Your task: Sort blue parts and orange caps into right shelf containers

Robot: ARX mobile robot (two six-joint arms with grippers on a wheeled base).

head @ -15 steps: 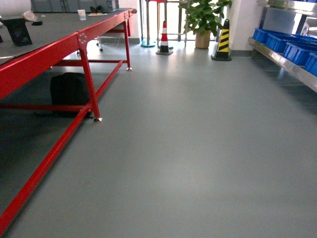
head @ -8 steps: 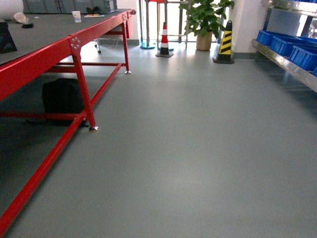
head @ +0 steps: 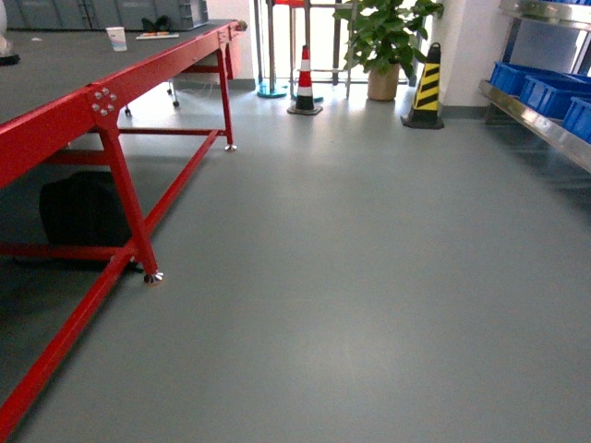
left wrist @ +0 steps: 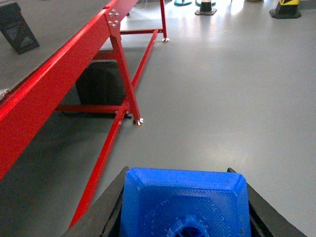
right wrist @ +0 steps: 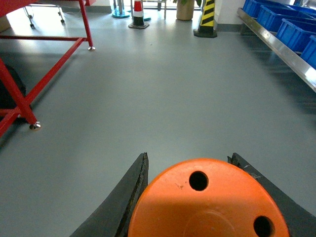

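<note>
Jaws of the left gripper (left wrist: 183, 207) clamped on a blue part (left wrist: 183, 202), black fingers (left wrist: 106, 210) pressed to both flanks of the block, round stud at the frame's lower edge. Jaws of the right gripper (right wrist: 197, 197) closed round an orange cap (right wrist: 210, 202), flat top toward the lens, two holes showing (printed side hidden). Both loads carried above grey floor (head: 351, 277), nothing beneath them but that floor.

Red-framed desk (head: 102, 97) along the left of the head view, dark top, white cup (head: 117, 38) far down its surface; black bag (head: 81, 210) on the floor under it, behind a red leg. Small black box (left wrist: 19, 33) tilted on the desk top in the left wrist view.

Stainless shelf (head: 540, 125) at the right edge of the head view, front rail running away toward the wall, right shelf containers (head: 545, 90) in a row on it, well apart from both grippers. Same blue crates and rail at the upper right of the right wrist view.

At the far end: red-and-white cone (head: 305, 81), potted plant (head: 388, 41), yellow-and-black striped cone (head: 426, 88) beside the pot.
</note>
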